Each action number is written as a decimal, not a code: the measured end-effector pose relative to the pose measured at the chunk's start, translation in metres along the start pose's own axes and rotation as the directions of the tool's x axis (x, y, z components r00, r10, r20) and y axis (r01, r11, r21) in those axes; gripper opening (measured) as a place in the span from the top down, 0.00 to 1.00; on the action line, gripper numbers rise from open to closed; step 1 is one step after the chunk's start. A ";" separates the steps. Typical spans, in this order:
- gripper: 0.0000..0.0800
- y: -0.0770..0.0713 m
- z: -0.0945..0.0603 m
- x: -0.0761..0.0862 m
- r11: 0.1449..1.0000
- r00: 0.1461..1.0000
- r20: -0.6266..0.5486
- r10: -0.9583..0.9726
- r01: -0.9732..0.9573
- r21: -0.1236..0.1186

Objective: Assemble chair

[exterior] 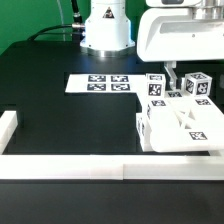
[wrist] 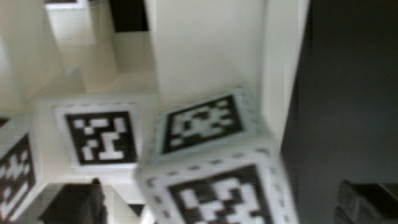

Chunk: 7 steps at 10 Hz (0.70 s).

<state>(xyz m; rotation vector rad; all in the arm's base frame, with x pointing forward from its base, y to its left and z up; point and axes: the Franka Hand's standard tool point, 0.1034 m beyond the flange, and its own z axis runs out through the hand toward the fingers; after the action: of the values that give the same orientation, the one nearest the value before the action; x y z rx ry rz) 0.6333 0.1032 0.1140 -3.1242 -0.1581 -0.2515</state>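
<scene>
The chair's white tagged parts (exterior: 185,125) lie bunched at the exterior view's right, near the front rail. A broad plate lies lowest, with smaller tagged blocks (exterior: 197,86) behind it. My gripper (exterior: 169,80) hangs right over the back of this group, its jaws wide open and low among the pieces. In the wrist view a tagged white block (wrist: 222,185) sits between the two dark fingertips (wrist: 71,200), which stand clear of it on either side. Other tagged faces (wrist: 102,135) lie just beyond. Nothing is held.
The marker board (exterior: 105,83) lies flat on the black table in front of the robot base (exterior: 105,30). White border rails run along the front (exterior: 100,166) and the exterior view's left (exterior: 8,125).
</scene>
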 end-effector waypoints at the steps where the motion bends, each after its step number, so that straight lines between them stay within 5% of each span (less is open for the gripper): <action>1: 0.19 0.000 0.001 0.000 0.999 0.999 0.001 -0.051 0.051 -0.002; 4: 0.19 0.003 0.004 -0.002 0.999 0.999 0.006 -0.046 0.046 -0.003; 6: 0.64 0.003 0.004 -0.002 0.999 0.999 0.006 -0.046 0.046 -0.004; 7: 0.65 0.003 0.004 -0.002 0.999 0.999 0.006 -0.045 0.045 -0.004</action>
<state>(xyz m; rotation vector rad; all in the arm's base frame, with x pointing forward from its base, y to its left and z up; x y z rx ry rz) 0.6324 0.1002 0.1100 -3.1281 -0.2291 -0.2431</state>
